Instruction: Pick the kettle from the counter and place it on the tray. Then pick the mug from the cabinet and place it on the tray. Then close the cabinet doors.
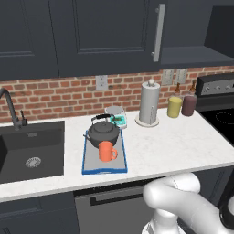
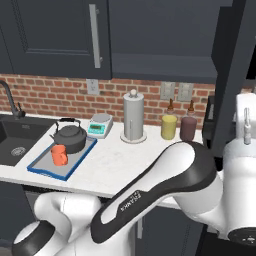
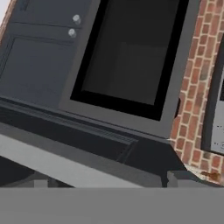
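Note:
The dark kettle point(image 1: 104, 131) and the orange mug point(image 1: 107, 151) both stand on the blue-rimmed grey tray point(image 1: 91, 167), which lies on the white counter point(image 1: 173, 141) right of the sink; kettle point(image 2: 70, 138), mug point(image 2: 59, 155) and tray point(image 2: 42, 169) also show in the right base view. The left cabinet door point(image 1: 105, 36) is shut. The right cabinet door point(image 2: 229, 75) stands swung out, leaving the shelf point(image 1: 192, 55) bare. My arm point(image 2: 165, 185) reaches up beside that door. My gripper point(image 3: 107, 183) faces the swung-out door, tips spread wide and holding nothing.
A silver paper-towel cylinder point(image 1: 149, 104), a yellow jar point(image 1: 174, 106) and a dark red jar point(image 1: 189, 104) stand at the back of the counter. A small scale point(image 1: 116, 114) sits behind the tray. The black sink point(image 1: 29, 151) is left, the stove point(image 1: 219, 114) right.

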{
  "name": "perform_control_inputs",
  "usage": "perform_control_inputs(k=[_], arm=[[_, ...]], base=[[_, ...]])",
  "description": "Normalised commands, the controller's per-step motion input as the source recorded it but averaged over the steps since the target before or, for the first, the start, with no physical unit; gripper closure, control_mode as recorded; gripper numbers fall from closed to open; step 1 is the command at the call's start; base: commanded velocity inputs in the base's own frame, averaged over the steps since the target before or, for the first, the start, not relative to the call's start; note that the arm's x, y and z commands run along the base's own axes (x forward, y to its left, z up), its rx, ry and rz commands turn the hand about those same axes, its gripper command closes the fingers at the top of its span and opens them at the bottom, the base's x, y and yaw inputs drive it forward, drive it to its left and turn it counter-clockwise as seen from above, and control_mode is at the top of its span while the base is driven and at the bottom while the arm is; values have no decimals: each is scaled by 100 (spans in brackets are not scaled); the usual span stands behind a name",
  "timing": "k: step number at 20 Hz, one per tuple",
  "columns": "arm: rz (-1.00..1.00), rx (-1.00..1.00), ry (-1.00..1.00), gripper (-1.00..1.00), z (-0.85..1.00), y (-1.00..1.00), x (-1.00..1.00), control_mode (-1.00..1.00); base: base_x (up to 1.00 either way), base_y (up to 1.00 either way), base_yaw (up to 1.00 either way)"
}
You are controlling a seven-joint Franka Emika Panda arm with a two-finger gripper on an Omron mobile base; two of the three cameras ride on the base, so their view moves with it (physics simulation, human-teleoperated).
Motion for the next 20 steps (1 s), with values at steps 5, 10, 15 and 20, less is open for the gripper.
perform_control_inputs(k=[5, 10, 15, 20], arm=[[26, -8, 19, -100, 7, 16, 19, -100], [28, -9, 16, -100, 1, 38, 10, -100], [24, -10, 5, -100, 0, 58, 11, -100], [17, -10, 0, -100, -2, 76, 32, -100]], base=[[0, 0, 0], [0, 0, 0], [0, 0, 0], [0, 0, 0]])
